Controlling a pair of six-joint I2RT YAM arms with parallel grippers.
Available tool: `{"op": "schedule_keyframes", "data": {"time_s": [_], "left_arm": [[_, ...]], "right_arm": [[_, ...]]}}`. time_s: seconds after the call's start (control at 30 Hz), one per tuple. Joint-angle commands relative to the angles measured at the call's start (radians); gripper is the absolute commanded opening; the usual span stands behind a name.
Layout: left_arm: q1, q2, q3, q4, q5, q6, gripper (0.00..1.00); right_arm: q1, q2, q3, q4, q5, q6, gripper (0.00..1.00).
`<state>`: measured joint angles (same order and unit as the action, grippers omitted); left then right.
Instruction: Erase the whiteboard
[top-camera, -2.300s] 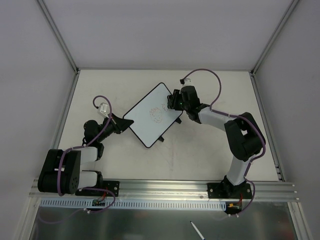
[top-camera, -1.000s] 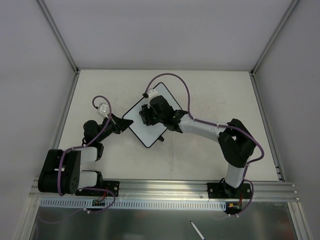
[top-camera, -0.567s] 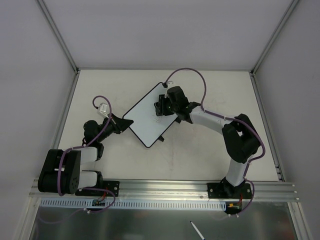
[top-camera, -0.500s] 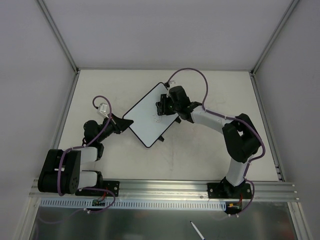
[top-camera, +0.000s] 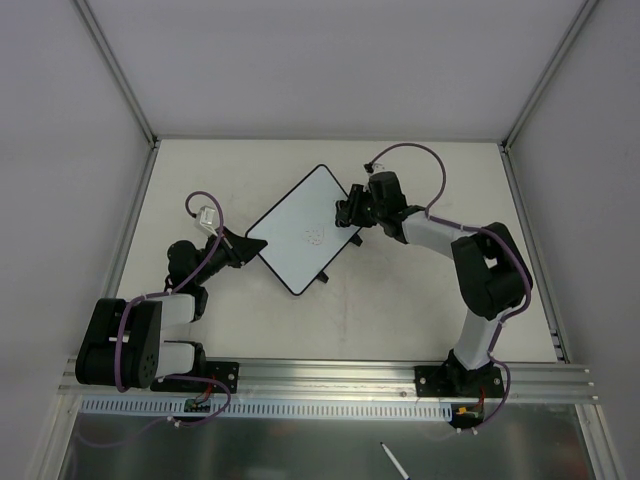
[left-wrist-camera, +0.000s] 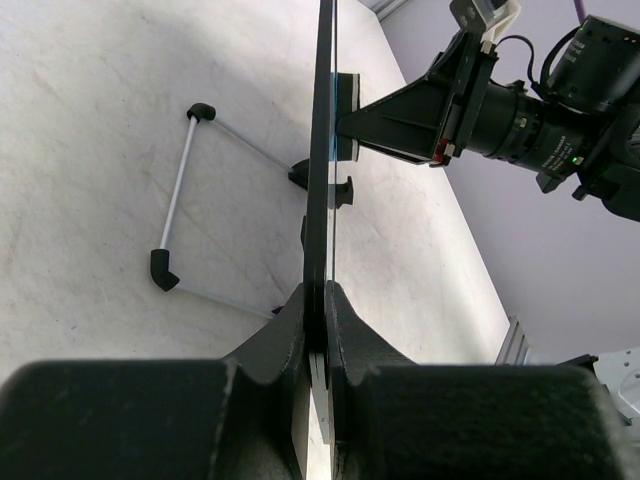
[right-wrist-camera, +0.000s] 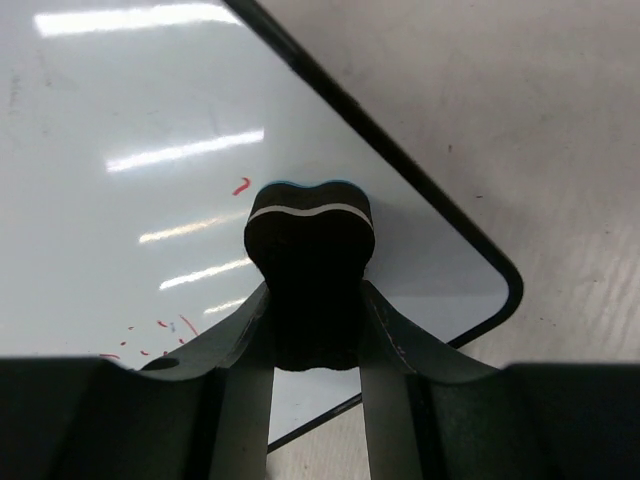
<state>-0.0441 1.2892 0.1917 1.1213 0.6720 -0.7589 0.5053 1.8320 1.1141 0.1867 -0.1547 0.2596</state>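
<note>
The whiteboard (top-camera: 288, 240) lies slanted on the table, with faint red marks (top-camera: 313, 236) near its right side. My left gripper (top-camera: 245, 250) is shut on its left corner. In the left wrist view the board (left-wrist-camera: 322, 150) shows edge-on between the closed jaws (left-wrist-camera: 325, 300). My right gripper (top-camera: 346, 212) is shut on the black bone-shaped eraser (right-wrist-camera: 310, 265) and presses it on the board (right-wrist-camera: 130, 190) near its right corner. A few red flecks (right-wrist-camera: 241, 187) remain beside the eraser.
A wire stand with black ends (left-wrist-camera: 183, 185) shows under the board. Two small black tabs (top-camera: 323, 277) stick out of the board's lower right edge. White walls enclose the table. A pen (top-camera: 393, 462) lies on the metal shelf below the rail.
My right gripper swept the eraser left across the board and back to its right edge. The red scribbles are fainter. The left arm and board have not moved.
</note>
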Motion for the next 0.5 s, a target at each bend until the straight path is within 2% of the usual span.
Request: {"op": "schedule_keyframes", "data": {"time_s": [0.0,0.47], "left_arm": [[0.006,-0.008,-0.014,0.034,0.006,0.115,0.0],[0.006,-0.008,-0.014,0.035,0.008,0.113,0.0]], "right_arm": [[-0.039,0.079,-0.065,-0.061,0.11,0.015,0.0],[-0.039,0.067,-0.034,-0.03,0.063,0.02,0.0]]}}
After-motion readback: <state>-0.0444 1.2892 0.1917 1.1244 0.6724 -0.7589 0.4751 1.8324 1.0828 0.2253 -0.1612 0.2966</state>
